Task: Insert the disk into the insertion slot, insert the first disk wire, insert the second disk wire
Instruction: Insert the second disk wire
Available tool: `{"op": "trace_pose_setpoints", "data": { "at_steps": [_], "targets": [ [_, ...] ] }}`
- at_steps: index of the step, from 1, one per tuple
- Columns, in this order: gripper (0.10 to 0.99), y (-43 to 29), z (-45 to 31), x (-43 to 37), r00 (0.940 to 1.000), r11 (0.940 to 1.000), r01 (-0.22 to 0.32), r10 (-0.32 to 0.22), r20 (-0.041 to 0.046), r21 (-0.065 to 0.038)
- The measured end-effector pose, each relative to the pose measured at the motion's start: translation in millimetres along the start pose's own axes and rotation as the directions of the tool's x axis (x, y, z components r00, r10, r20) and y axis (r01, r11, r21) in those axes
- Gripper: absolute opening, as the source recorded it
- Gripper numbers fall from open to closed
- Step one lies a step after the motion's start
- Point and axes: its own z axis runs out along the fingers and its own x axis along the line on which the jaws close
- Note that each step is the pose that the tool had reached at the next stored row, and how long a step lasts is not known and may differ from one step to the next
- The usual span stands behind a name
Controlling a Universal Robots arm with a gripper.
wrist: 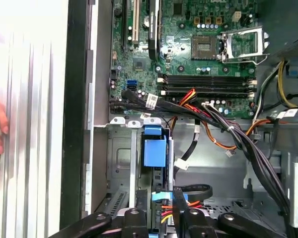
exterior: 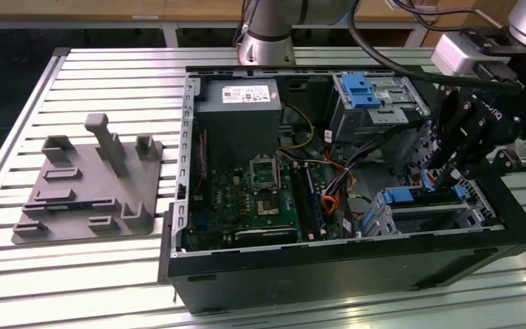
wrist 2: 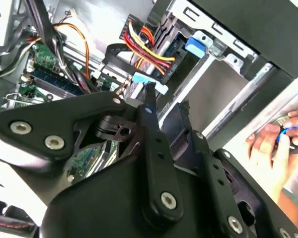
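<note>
Disk (exterior: pixel 418 197) seated in the insertion slot (exterior: pixel 446 216), at the corner of the open computer case (exterior: pixel 336 274) nearest the exterior view's right, blue carrier uppermost. Same blue carrier (wrist: pixel 154 151) plain in the first wrist view, lying inside the perforated metal walls of the slot (wrist: pixel 119 158).

Tool (exterior: pixel 430 179) lowered into the case just above the disk's end, black, hanging from the arm at the exterior view's right. Closed on a disk wire: light-blue connector (wrist: pixel 159 197) caught between the two narrow fingers (wrist: pixel 179 198) in the first wrist view, with red, yellow and orange leads bunched right beside it. In the second wrist view, the same connector (wrist 2: pixel 141 79) at the very tip of the tool (wrist 2: pixel 166 101), fingers standing only a little apart. Whether the connector already touches the disk: cannot tell.

Green motherboard (exterior: pixel 254 205) flat on the case floor, between the slot and the case's far wall. Taller metal bay with a blue latch (exterior: pixel 372 103) behind the slot, grey power supply (exterior: pixel 240 103) beside that bay.

Case resting on a slatted metal surface (exterior: pixel 80 274). Grey moulded fixture (exterior: pixel 80 199) on the surface, well apart from the case, toward the exterior view's left.

Person's hand (wrist 2: pixel 268 148) outside the case wall in the second wrist view.
</note>
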Motion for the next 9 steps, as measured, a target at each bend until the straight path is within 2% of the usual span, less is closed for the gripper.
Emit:
{"op": "trace_pose_setpoints", "data": {
  "at_steps": [9],
  "targets": [
    [0.337, 0.1, -0.3, 0.0, 1.0000, 1.0000, 0.000, 0.000, 0.0040, 0.000]
  ]
}}
